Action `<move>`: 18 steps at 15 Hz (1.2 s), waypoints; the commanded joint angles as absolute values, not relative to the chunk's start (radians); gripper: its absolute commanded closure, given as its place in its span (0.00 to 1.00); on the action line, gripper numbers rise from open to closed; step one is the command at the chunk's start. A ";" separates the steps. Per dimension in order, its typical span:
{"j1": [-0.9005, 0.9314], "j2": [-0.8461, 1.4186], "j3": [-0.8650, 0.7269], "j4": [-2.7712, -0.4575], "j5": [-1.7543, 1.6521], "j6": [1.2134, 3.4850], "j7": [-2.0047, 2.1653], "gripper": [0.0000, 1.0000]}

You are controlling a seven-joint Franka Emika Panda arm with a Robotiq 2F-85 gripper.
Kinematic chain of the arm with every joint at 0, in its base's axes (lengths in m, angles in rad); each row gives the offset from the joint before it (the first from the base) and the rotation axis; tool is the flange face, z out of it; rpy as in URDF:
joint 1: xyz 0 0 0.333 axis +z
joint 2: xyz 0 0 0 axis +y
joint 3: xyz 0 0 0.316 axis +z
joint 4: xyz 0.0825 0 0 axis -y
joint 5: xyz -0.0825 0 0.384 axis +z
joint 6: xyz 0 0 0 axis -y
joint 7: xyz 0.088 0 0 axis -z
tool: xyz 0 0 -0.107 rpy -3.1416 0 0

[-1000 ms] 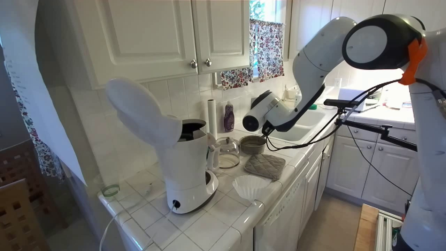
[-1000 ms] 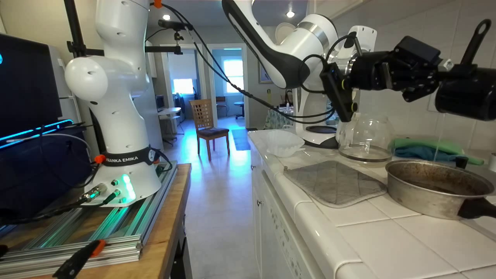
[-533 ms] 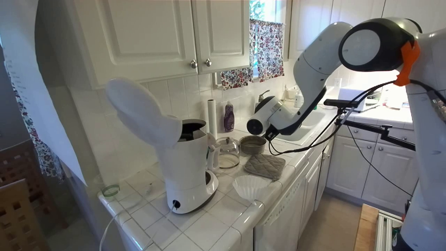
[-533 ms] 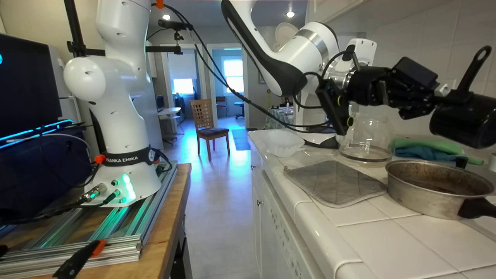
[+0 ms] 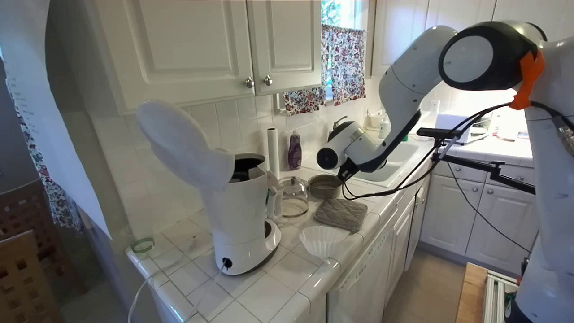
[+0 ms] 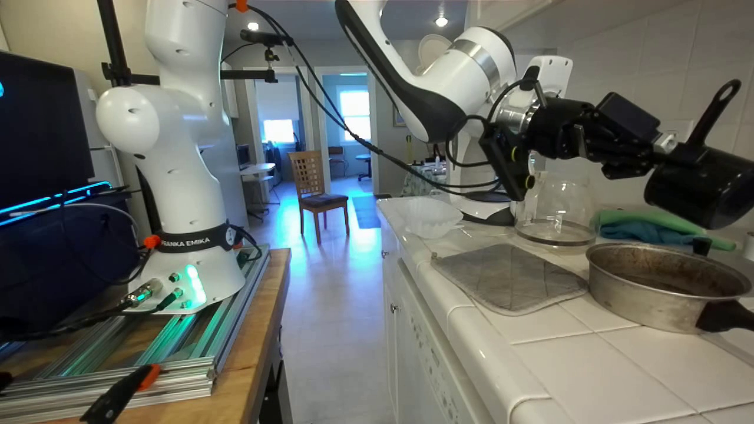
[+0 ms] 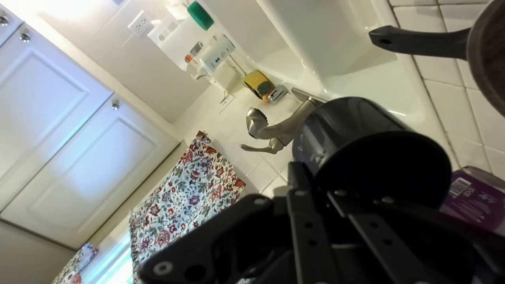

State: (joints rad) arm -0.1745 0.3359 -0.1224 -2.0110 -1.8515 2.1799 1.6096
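Note:
My gripper (image 6: 668,146) is shut on a small black pot (image 6: 701,185) with a long handle and holds it in the air. In an exterior view the handle points up and the body is tilted. In the wrist view the fingers (image 7: 321,183) meet the black pot (image 7: 347,122) at its rim, and its dark open mouth faces the camera. The inside is too dark to read. A metal saucepan (image 6: 648,294) with a black handle stands on the counter below; it also shows in the wrist view (image 7: 489,59). The arm hides the black pot in an exterior view.
A glass carafe (image 5: 293,202), a grey pot holder (image 5: 341,214), a paper filter (image 5: 323,242) and a white coffee maker (image 5: 237,211) with raised lid stand on the counter. A sink (image 7: 371,79), faucet (image 7: 292,122) and purple bottle (image 7: 471,197) are close. Cables (image 6: 377,144) hang from the arm.
The gripper and black pot have come down, mostly in the first half second. The pot has tilted a little more since. The things on the counter have not moved.

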 commanded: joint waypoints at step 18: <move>-0.278 0.053 -0.152 -2.330 -0.497 2.621 0.538 0.99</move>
